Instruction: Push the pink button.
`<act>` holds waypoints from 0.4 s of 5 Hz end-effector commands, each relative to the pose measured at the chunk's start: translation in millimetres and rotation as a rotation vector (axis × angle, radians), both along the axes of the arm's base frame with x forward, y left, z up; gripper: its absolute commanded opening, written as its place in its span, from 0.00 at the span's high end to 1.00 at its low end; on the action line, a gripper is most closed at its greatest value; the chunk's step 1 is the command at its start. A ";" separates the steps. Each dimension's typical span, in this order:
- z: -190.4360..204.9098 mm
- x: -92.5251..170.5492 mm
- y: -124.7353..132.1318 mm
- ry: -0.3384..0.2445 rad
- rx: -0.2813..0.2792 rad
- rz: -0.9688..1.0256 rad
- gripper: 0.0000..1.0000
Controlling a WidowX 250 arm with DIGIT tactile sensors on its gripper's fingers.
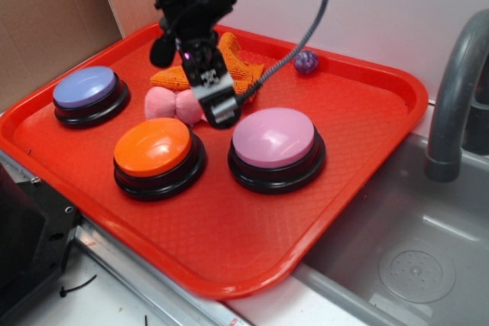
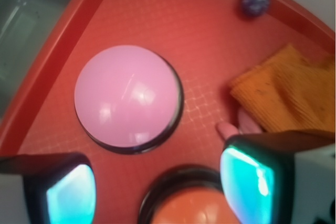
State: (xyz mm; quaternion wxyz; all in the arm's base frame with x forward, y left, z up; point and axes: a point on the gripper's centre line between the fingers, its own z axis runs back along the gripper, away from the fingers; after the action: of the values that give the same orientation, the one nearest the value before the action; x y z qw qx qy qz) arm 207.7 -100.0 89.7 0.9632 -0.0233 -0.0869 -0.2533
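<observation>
Gripper hangs above the tray, jaws wide, empty — just beside the pink button; not touching. Orange button sits near the pink button.

The exterior view looks obliquely down at the whole red tray from beyond its near edge, while the wrist view looks steeply down from close above the tray, sharing the pink button, orange button and orange cloth.
</observation>
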 end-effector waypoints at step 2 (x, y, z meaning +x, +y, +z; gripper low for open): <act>-26.0 24.3 -12.0 -0.001 0.042 -0.171 0.00</act>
State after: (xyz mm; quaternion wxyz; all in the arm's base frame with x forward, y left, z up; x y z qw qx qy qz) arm 224.9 -106.6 52.1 0.9392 -0.0093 -0.0538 -0.3391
